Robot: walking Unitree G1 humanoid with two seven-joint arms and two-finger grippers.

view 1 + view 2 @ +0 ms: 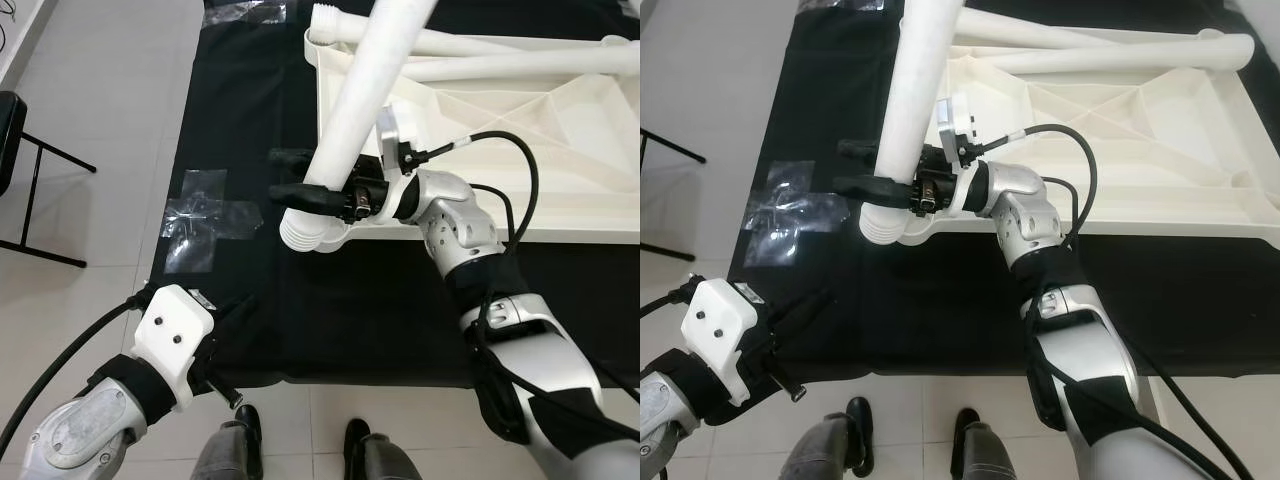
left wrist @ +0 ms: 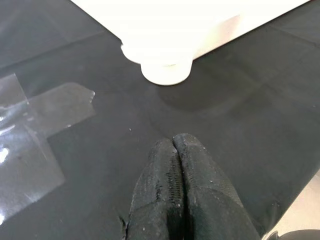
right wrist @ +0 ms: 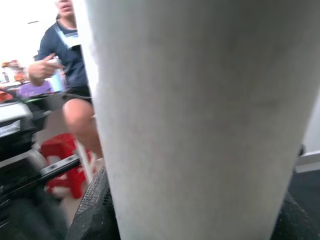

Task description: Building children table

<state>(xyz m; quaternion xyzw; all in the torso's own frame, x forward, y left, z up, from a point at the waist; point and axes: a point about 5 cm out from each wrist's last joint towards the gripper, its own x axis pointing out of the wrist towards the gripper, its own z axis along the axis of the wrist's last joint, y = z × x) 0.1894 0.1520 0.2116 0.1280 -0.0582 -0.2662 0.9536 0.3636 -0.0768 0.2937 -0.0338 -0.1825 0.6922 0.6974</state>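
Gripped between the two black fingers of the right gripper was a long white plastic table leg, a smooth tube with a ribbed, threaded end just below the fingers. That threaded end hung at the near corner of the upturned white plastic tabletop, right over the round socket moulded into that corner, with the leg leaning away from the gripper rather than standing upright. Whether the thread had entered the socket could not be told.

Beyond the gripper, along the far rim of the tabletop, two more white tube legs lay loose on its ribbed underside, not fitted. No leg stood seated in a socket, so by my reading the build was at its start: the first leg was being offered to its corner, and the other legs were left to screw in before the table could be turned over.

Low and near the robot's body, the left gripper rested idle on the black cloth with its fingers pressed together, empty, a patch of clear tape beside it. A person sat in the background of the right wrist view.
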